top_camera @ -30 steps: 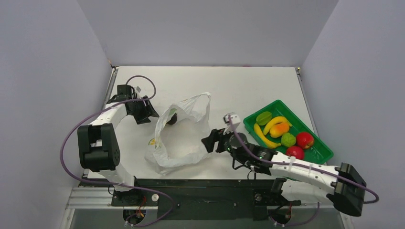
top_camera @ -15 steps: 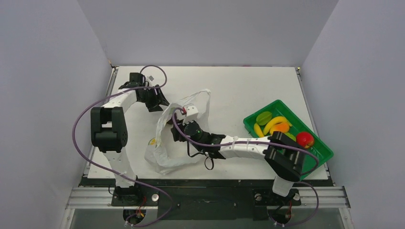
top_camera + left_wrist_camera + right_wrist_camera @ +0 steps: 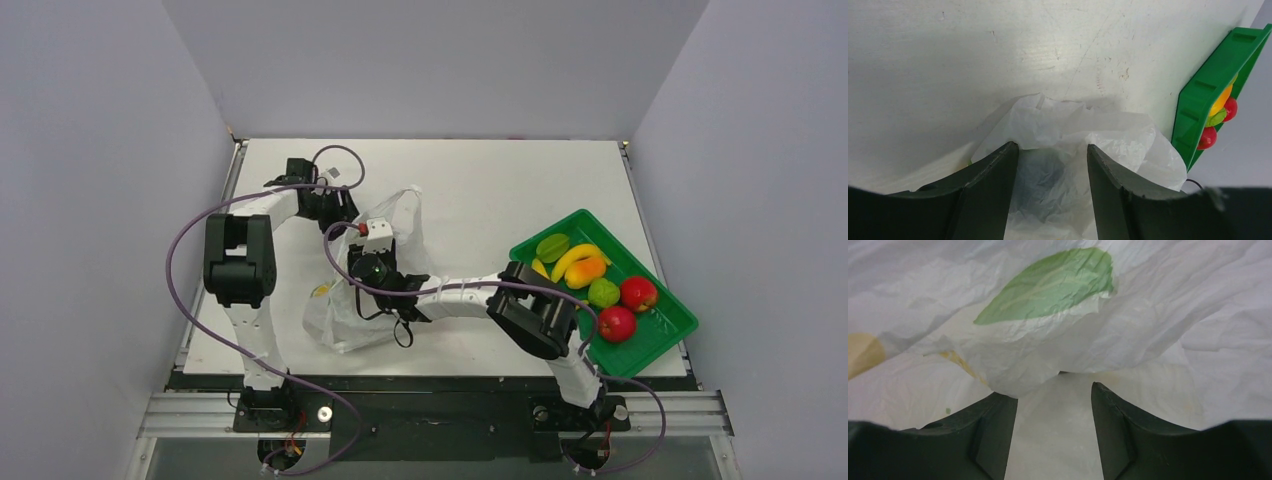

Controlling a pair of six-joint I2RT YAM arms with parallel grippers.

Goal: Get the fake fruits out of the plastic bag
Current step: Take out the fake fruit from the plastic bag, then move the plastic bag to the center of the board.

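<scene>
1. Fingers (image 3: 990, 195) of your left gripper (image 3: 1050, 147) stand apart, astride the far-left rim of the bag (image 3: 1073, 125). Film fills the gap between them but is not pinched. My guess is that it sits there to catch the rim and hold the mouth up for the other arm.
2. Your bag lies crumpled left of centre on the table (image 3: 500, 180), with one handle loop (image 3: 410, 195) standing at its far side. The thin film will slide and fold if it is pushed.
3. Your right gripper (image 3: 1050, 390) reaches inside the bag, fingers parted and nothing between them. Ahead you see only crinkled film with a green leaf print (image 3: 1048, 285). No fruit shows there, and the wrist hides the inside from above, so you cannot tell whether a piece is left.
4. Your fruits (image 3: 590, 270) sit in the tray (image 3: 1200, 95) at the right edge, well apart from the bag.
5. For room, both grippers are crowded near the same rim, and the side wall (image 3: 100, 200) stands close to your left arm. Open table lies beyond the bag and between bag and tray, so that is your clear way out.
</scene>
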